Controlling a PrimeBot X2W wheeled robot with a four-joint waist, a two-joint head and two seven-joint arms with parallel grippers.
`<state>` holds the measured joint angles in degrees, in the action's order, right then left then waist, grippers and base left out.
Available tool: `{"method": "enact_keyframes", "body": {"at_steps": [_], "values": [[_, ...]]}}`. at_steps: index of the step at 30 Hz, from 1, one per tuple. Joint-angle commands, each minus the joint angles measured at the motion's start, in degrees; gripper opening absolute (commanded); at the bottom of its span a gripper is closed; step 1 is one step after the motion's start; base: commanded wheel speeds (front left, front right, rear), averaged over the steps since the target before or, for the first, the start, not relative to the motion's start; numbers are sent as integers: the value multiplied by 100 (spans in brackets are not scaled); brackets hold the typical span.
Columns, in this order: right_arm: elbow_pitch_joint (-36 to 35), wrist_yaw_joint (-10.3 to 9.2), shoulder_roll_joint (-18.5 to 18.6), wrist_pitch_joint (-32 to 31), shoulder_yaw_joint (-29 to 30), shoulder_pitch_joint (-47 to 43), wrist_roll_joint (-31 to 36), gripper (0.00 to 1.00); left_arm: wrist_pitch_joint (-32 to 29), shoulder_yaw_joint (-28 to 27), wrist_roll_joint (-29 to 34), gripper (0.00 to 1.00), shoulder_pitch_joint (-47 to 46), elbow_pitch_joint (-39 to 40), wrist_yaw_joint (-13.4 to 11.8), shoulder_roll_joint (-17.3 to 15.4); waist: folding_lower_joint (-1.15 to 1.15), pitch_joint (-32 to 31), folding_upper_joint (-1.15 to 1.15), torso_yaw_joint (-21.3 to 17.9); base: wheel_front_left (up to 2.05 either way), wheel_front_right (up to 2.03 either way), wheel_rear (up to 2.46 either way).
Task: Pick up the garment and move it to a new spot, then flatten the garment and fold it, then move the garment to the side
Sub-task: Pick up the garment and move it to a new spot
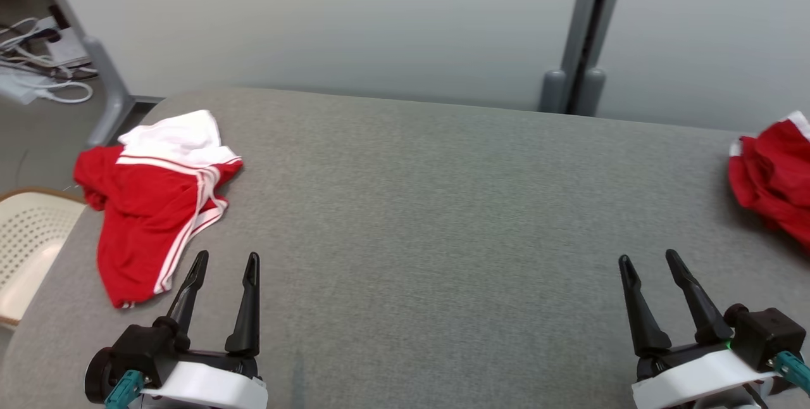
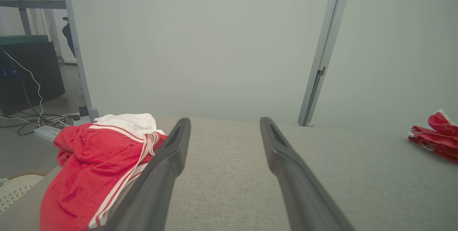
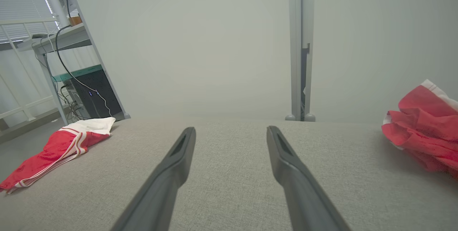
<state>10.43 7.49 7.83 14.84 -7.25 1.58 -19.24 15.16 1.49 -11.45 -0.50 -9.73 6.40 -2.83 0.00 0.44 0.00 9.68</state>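
Grey woven cloth covers the table (image 1: 430,206) in front of me, with a pale partition wall (image 1: 348,16) standing behind its far edge and a grey post (image 1: 585,29) rising against that wall toward my right.

My left gripper (image 1: 227,257) sits at the near left of the table, fingers pointing away from me and parted by a clear gap, with nothing between them. My right gripper (image 1: 648,257) sits at the near right in the same way, fingers spread and empty. Along both wrist views I see bare cloth between my fingers (image 2: 171,159).

One red and white garment (image 1: 149,206) lies crumpled at the far left of the table, just beyond and to the left of my left gripper, close to it but not touching. Its white part is bunched at the far end, the red part runs toward me with white stripes down one side, and some red fabric reaches the table's left edge. A second red garment (image 1: 775,175) lies heaped at the right edge of the table, beyond my right gripper and apart from it, with a little white trim showing. I cannot tell which of the two is the one meant.

Off the table on my left are a cream perforated basket (image 1: 31,238) and, farther back on the floor, loose cables (image 1: 38,61)
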Motion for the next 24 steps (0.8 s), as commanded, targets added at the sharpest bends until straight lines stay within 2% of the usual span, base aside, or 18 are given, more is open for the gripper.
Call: {"method": "enact_keyframes", "body": {"at_steps": [1,12,24], "values": [[-11,2,26,36,-15,50,-31,100,10,-10,48,100,-103,-7,-13,-18,0,13,0,206,0,0,0],[67,2,16,36,-345,161,-104,100,11,-17,-58,100,-141,-125,-84,-18,0,37,0,956,0,0,0],[152,2,2,36,-598,221,-193,100,10,-3,-107,100,-81,-253,-106,-16,0,-55,0,1586,0,0,0]]}}
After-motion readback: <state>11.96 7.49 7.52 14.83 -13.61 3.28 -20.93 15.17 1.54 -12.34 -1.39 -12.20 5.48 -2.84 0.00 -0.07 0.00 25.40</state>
